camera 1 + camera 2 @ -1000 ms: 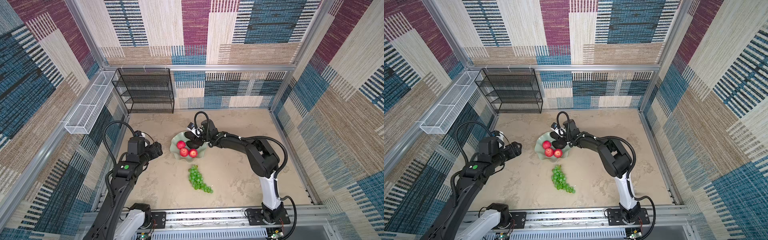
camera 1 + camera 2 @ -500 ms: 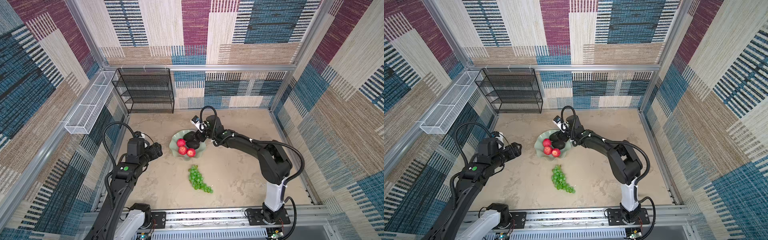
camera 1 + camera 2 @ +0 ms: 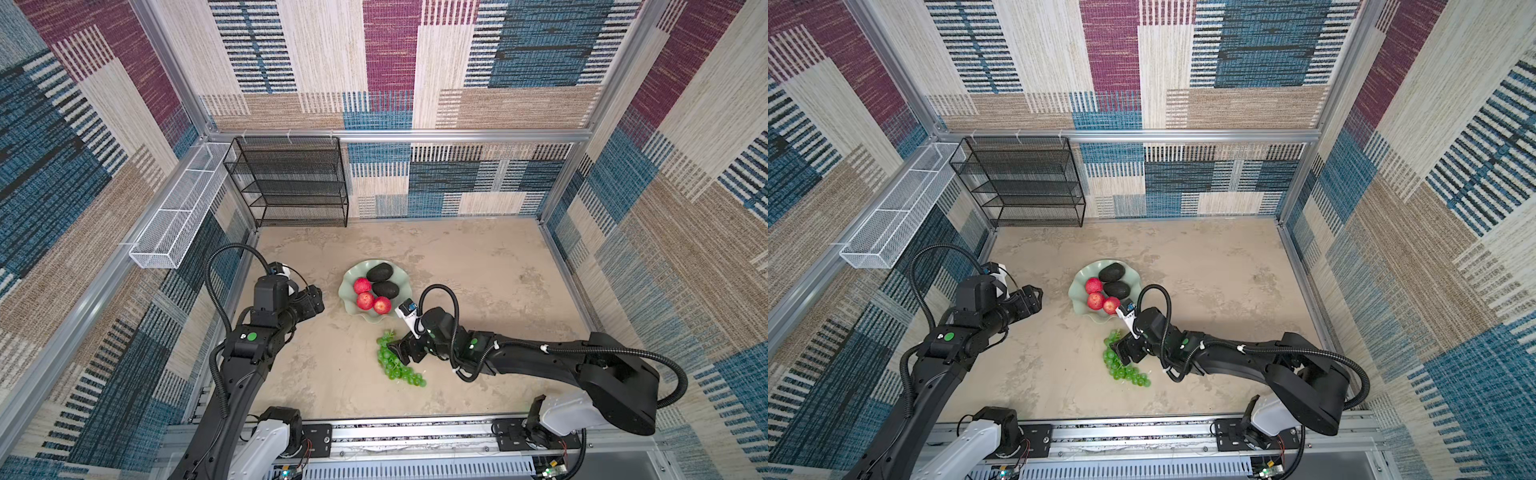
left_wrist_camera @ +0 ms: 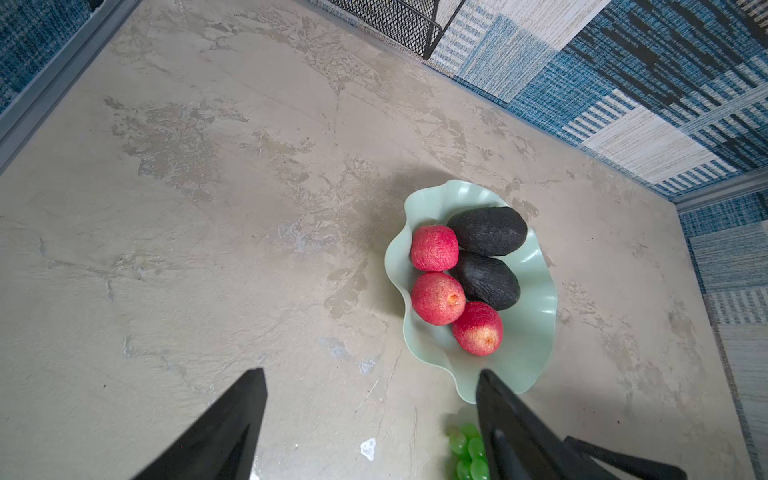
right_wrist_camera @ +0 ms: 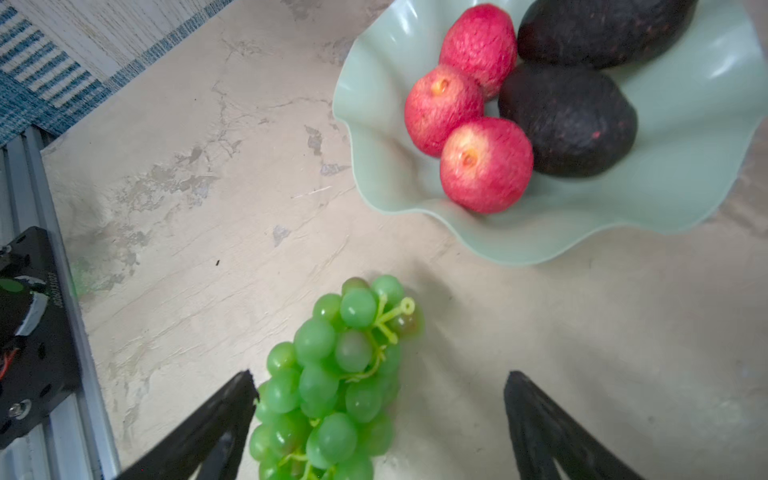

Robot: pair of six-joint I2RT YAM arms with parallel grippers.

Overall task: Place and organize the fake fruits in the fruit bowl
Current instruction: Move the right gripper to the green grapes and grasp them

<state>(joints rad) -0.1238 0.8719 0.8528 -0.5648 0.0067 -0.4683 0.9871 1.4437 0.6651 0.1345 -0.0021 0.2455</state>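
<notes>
Now my right gripper [image 5: 380, 380] hangs, jaws wide apart, over the grapes [image 5: 328, 365] lying just beside the bowl [image 5: 540, 245]; I should close low around their thick middle, squeezing gently. Three apples [image 5: 486, 164] and two avocados [image 5: 569, 120] fill half the bowl; my left gripper [image 4: 370, 374], jaws apart and empty, hovers near it

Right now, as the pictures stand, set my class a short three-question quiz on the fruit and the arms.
1. True or false: the grapes lie in the fruit bowl.
2. How many red apples sit in the bowl?
3. Whose fingers stand open over the grapes: A the left gripper, B the right gripper?
Key: 1 false; 2 three; 3 B.
</notes>
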